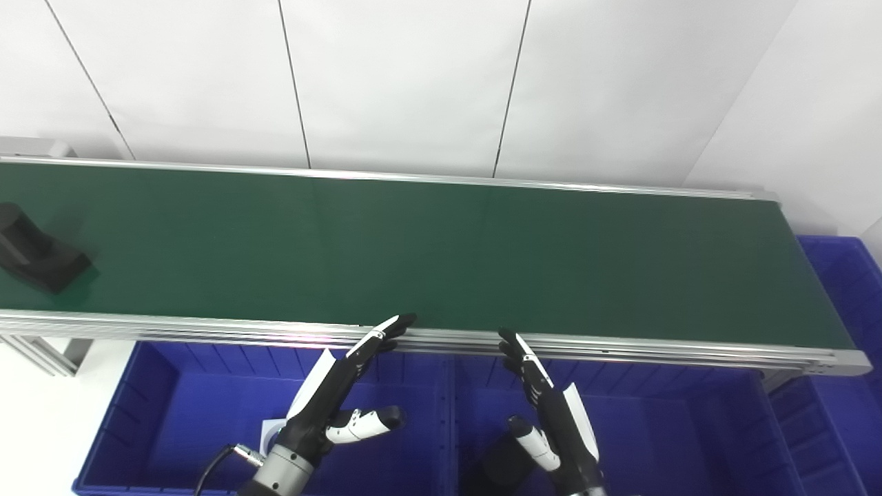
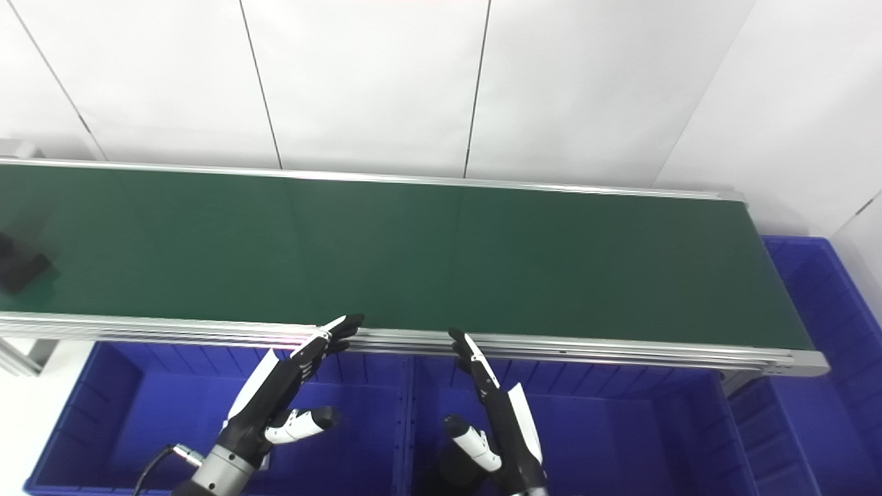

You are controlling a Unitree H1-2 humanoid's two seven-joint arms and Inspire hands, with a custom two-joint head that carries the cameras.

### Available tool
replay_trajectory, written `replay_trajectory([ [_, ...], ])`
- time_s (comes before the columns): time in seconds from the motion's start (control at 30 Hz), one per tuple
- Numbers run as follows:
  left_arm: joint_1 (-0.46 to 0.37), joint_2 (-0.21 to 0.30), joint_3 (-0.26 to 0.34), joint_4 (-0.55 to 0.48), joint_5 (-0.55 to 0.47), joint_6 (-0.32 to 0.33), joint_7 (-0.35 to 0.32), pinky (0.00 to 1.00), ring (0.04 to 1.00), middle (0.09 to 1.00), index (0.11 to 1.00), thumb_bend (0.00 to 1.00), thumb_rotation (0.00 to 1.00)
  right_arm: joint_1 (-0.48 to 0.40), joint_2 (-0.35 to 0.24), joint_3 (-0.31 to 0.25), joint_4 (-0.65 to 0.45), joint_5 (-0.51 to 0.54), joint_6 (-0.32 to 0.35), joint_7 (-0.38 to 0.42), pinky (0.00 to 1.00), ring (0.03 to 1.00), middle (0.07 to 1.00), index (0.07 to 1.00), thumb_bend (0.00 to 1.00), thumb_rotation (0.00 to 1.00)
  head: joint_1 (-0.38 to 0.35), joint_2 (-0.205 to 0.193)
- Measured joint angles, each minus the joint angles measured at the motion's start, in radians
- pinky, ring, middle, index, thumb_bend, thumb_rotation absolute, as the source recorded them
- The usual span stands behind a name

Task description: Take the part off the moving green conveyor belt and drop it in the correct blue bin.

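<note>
You had one belt (image 1: 441, 255) in front of you, a long dark green strip in a silver frame, running from the left edge of the view to its end at the right, with a white panelled wall (image 1: 413, 76) behind it. Below its near rail sat two blue bins side by side, a left bin (image 1: 172, 406) and a middle bin (image 1: 661, 427), and a third bin (image 1: 844, 275) showed past the belt's right end, so you could count three in all. Two hands were up between the belt and you, each over a bin. Your left hand (image 1: 341, 393) had its fingers stretched out straight and its thumb held apart, holding nothing, with its fingertips (image 1: 400, 322) at the near rail. Your right hand (image 1: 548, 406) was spread the same way, also holding nothing, its fingertips just short of that rail. One part (image 1: 34, 251) lay on the belt, far to the left and partly cut by the picture's edge, well apart from both hands. It was a matt black, blocky piece with a rounded end and a stepped, angular body. A dark object (image 1: 506, 461) lay low in the middle bin beside your right hand; you could not tell what it was.
</note>
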Motion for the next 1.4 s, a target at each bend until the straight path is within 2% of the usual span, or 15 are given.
replay_trajectory([
  [0.2, 0.0, 0.0, 0.0, 0.002, 0.0, -0.001, 0.0, 0.88, 0.918, 0.921, 0.894, 0.82, 0.83, -0.002, 0.0, 0.003, 0.0, 0.0, 0.0, 0.0, 0.89, 0.932, 0.96, 0.939, 0.85, 0.95, -0.002, -0.002],
  [0.4, 0.002, -0.007, 0.002, 0.023, -0.014, -0.024, 0.002, 0.88, 0.912, 0.914, 0.882, 0.84, 0.79, -0.002, -0.001, 0.003, -0.001, 0.0, 0.0, 0.0, 0.87, 0.927, 0.952, 0.937, 0.86, 0.96, -0.002, -0.006],
  [0.47, 0.005, -0.016, 0.004, 0.031, -0.04, -0.024, 0.001, 0.91, 0.935, 0.933, 0.899, 0.88, 0.79, -0.002, -0.001, 0.004, -0.001, 0.001, 0.0, 0.001, 0.87, 0.928, 0.953, 0.937, 0.86, 0.95, -0.002, -0.006],
  [0.67, 0.033, -0.054, 0.004, 0.066, -0.079, -0.027, 0.002, 1.0, 0.999, 0.997, 0.978, 0.87, 0.78, -0.002, -0.001, 0.005, -0.001, 0.001, 0.0, 0.002, 0.89, 0.941, 0.965, 0.94, 0.84, 0.94, -0.003, -0.006],
  [0.77, 0.049, -0.074, 0.003, 0.089, -0.092, -0.028, 0.002, 1.0, 1.0, 1.0, 0.995, 0.87, 0.79, -0.001, -0.001, 0.007, -0.001, 0.0, 0.0, 0.003, 0.9, 0.95, 0.973, 0.943, 0.85, 0.95, -0.003, -0.008],
  [0.97, 0.06, -0.078, 0.003, 0.107, -0.085, -0.044, 0.014, 1.0, 1.0, 1.0, 1.0, 0.91, 0.83, -0.001, -0.004, 0.022, -0.001, -0.001, 0.0, 0.004, 0.92, 0.958, 0.976, 0.936, 0.85, 0.96, -0.005, -0.009],
  [1.4, 0.066, -0.088, -0.011, 0.125, -0.127, -0.056, 0.01, 1.0, 1.0, 1.0, 1.0, 0.91, 0.82, -0.002, -0.013, 0.047, 0.001, -0.005, 0.0, 0.002, 0.95, 0.98, 0.994, 0.96, 0.86, 0.99, 0.0, -0.011],
])
